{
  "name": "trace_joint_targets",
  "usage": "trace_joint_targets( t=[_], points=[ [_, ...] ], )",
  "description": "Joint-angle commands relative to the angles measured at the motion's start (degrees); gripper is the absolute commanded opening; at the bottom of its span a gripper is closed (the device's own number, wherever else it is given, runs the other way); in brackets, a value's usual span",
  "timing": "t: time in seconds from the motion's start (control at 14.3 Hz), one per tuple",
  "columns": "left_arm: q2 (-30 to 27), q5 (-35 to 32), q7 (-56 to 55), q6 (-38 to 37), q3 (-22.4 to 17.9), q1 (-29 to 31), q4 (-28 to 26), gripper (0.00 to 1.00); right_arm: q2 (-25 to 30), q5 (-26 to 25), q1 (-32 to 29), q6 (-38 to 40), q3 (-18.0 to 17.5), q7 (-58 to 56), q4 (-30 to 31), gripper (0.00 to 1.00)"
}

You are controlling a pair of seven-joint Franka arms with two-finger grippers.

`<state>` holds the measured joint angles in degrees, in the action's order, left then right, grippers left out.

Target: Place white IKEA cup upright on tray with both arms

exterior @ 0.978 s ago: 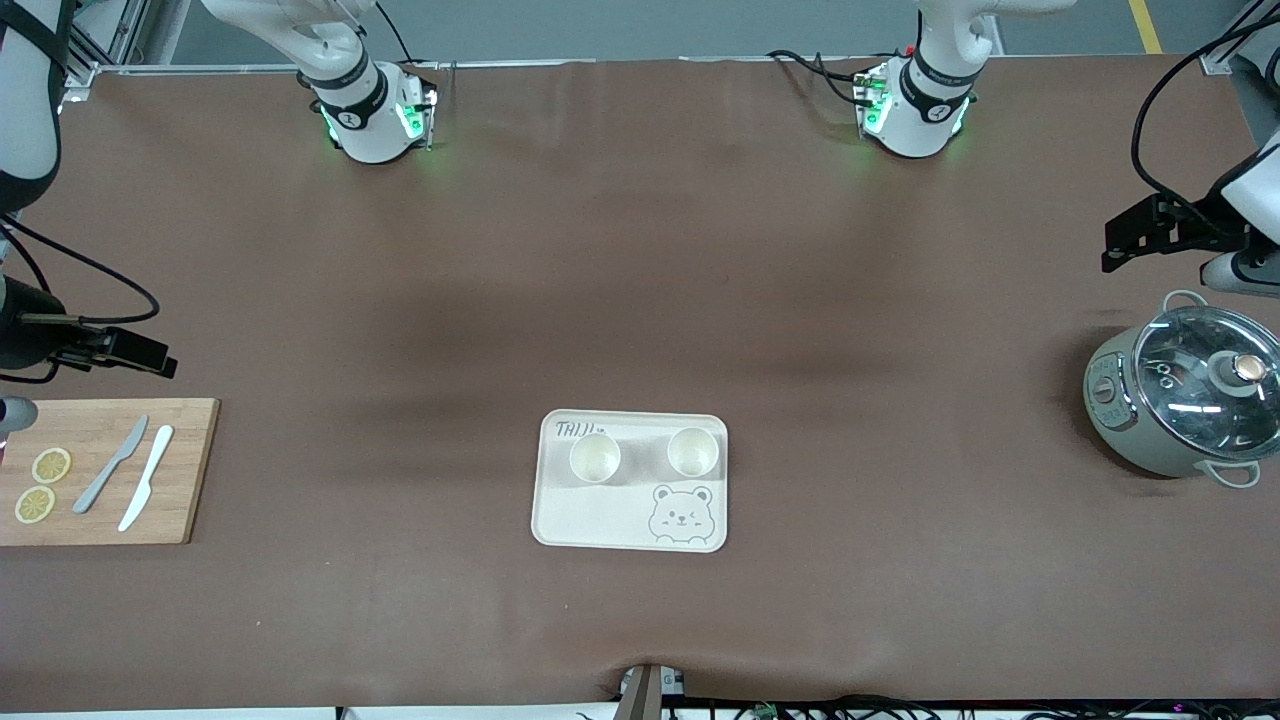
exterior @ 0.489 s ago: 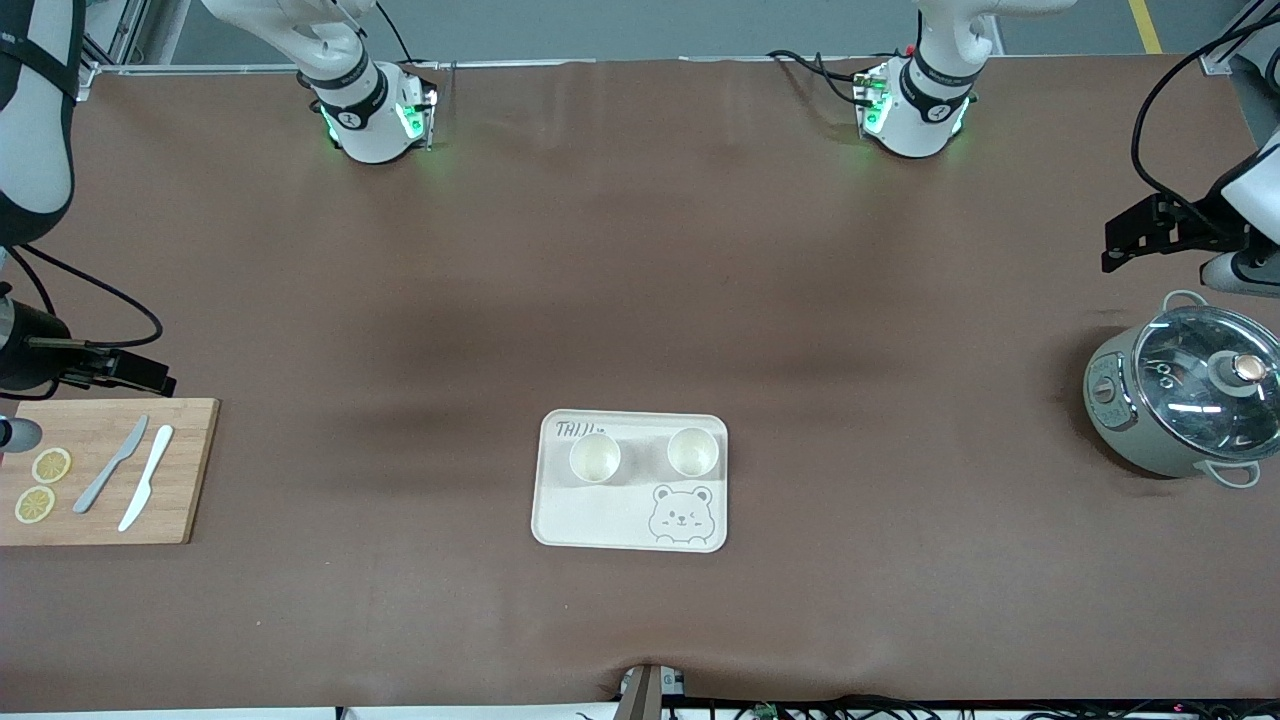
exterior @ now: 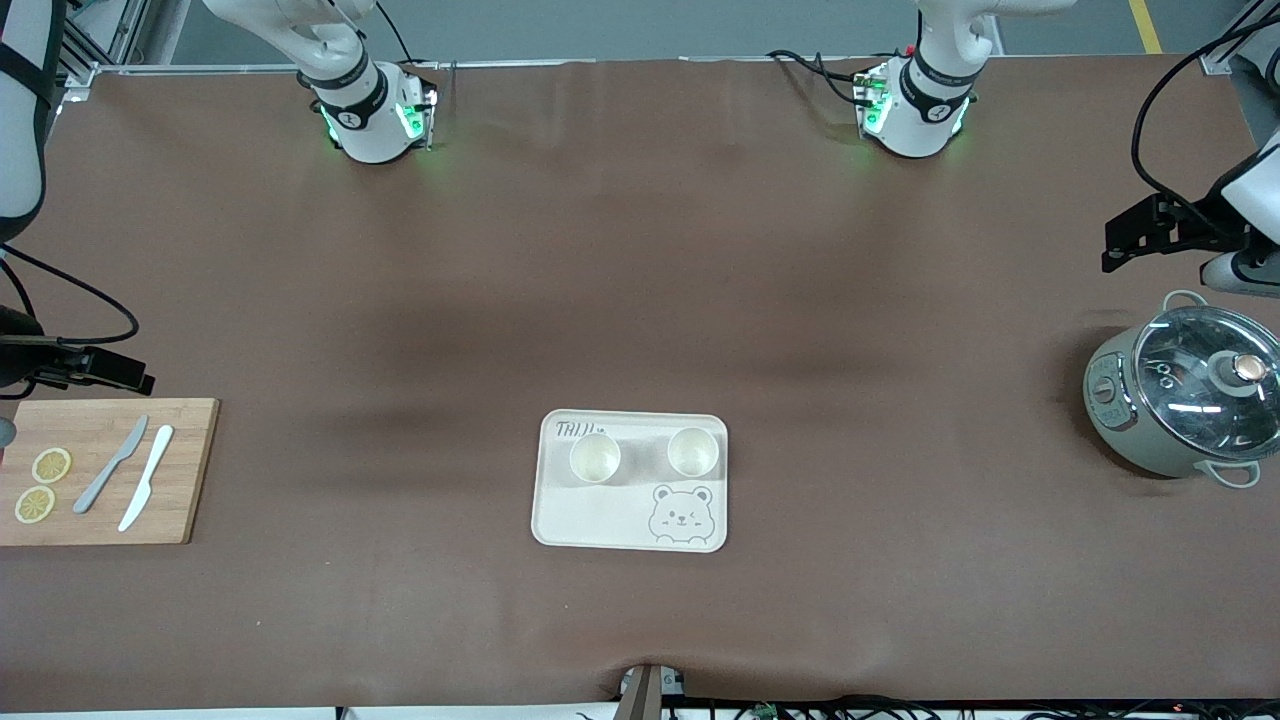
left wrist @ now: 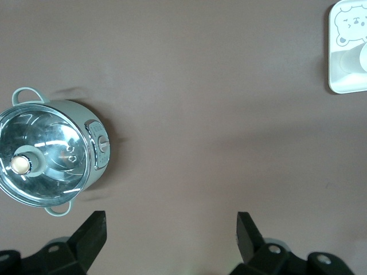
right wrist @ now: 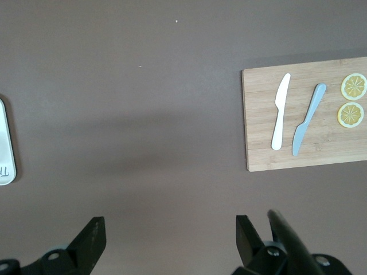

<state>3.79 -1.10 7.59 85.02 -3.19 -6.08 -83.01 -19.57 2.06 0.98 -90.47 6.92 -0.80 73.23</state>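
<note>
Two white cups (exterior: 594,458) (exterior: 692,452) stand upright, side by side, on the cream tray (exterior: 590,515) with the bear drawing, in the middle of the table. The tray's edge shows in the left wrist view (left wrist: 344,86) and in the right wrist view (right wrist: 4,149). My left gripper (left wrist: 172,232) hangs open and empty over bare table beside the pot, at the left arm's end. High over the table beside the cutting board, at the right arm's end, my right gripper (right wrist: 170,235) is open and empty too. Both are well away from the tray.
A grey-green pot (exterior: 1185,400) with a glass lid sits at the left arm's end. A wooden cutting board (exterior: 185,470) at the right arm's end carries two knives (exterior: 147,477) and two lemon slices (exterior: 50,465). Brown cloth covers the table.
The right arm's hand has drifted outward toward its end of the table, away from the tray. The left arm, the cups and the tray have not moved.
</note>
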Motion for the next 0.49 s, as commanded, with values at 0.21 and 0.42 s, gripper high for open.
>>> trace_joint_targets(
  t=[0.21, 0.42],
  points=[
    [0.0, -0.8, 0.3, -1.1, 0.0, -0.1, 0.7, 1.0, 0.0, -0.5, -1.0, 0.1, -1.0, -0.8, -0.5, 1.0],
    [0.0, -0.9, 0.2, -1.0, -0.1, -0.2, 0.7, 1.0, 0.0, -0.4, -1.0, -0.3, -1.1, -0.8, -0.5, 1.0]
  ],
)
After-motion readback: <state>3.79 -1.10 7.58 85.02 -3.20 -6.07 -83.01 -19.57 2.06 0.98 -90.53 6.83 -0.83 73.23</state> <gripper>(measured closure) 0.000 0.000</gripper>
